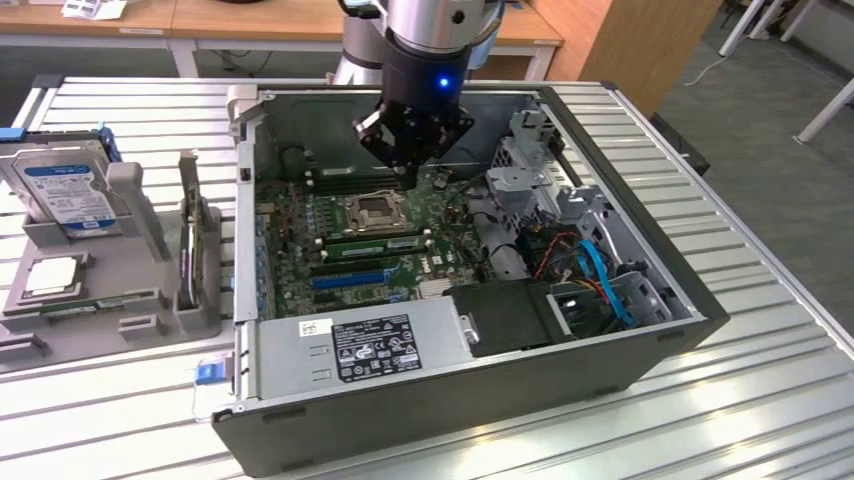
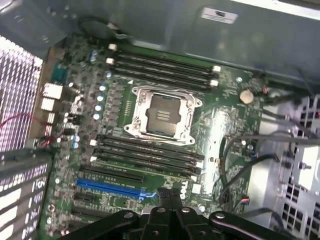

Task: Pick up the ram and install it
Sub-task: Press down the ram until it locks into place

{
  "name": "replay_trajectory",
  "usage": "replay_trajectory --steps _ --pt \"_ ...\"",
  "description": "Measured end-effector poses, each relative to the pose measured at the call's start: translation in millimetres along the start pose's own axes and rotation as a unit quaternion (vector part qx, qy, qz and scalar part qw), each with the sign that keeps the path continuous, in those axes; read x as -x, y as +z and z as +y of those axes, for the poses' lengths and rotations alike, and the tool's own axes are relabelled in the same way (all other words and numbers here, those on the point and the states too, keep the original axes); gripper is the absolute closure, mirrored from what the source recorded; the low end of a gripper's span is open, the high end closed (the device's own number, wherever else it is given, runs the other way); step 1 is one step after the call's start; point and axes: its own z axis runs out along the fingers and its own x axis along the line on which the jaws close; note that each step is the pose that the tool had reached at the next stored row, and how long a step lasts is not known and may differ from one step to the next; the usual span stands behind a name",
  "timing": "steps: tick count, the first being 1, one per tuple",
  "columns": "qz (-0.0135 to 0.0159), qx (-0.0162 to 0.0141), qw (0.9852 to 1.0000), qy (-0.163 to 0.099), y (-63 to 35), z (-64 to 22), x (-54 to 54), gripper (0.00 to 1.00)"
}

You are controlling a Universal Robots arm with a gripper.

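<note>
— Where are the jaws right now?

— The gripper [image 1: 404,168] hangs inside the open computer case [image 1: 694,310], in the upper middle of the exterior frame, over the memory slots [image 1: 350,178] that lie above the processor socket [image 1: 375,209]. The jaws are pressed together, and I can make out nothing between them. In the wrist view they meet at the bottom centre.

— And the ram?

— My best reading is the thin green strip standing on edge in the slot bank just below the socket: the ram [image 1: 378,239]. I can't be sure it is fully seated, and the wrist view doesn't settle it, since those slots look dark there.

— So which way from the jaws?

— Down the exterior frame, on the far side of the socket from the fingertips, near but apart. Nothing touches it.

— Its long axis?

— It runs across the frame, left to right, rising slightly toward the right, parallel to the slots beneath the gripper.

— Anything else on the worktop [image 1: 747,400]?

— A grey parts holder [image 1: 140,205] sits at the exterior view's left, well apart.
</note>
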Motion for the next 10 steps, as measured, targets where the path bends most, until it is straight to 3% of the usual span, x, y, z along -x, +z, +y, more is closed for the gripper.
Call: replay_trajectory --steps 7,10 --pt "-0.0025 -0.0013 0.9982 0.059 0.6 -0.1 0.0 0.90" --pt "-0.0026 -0.0013 0.9981 0.061 0.7 0.0 -0.1 0.90"
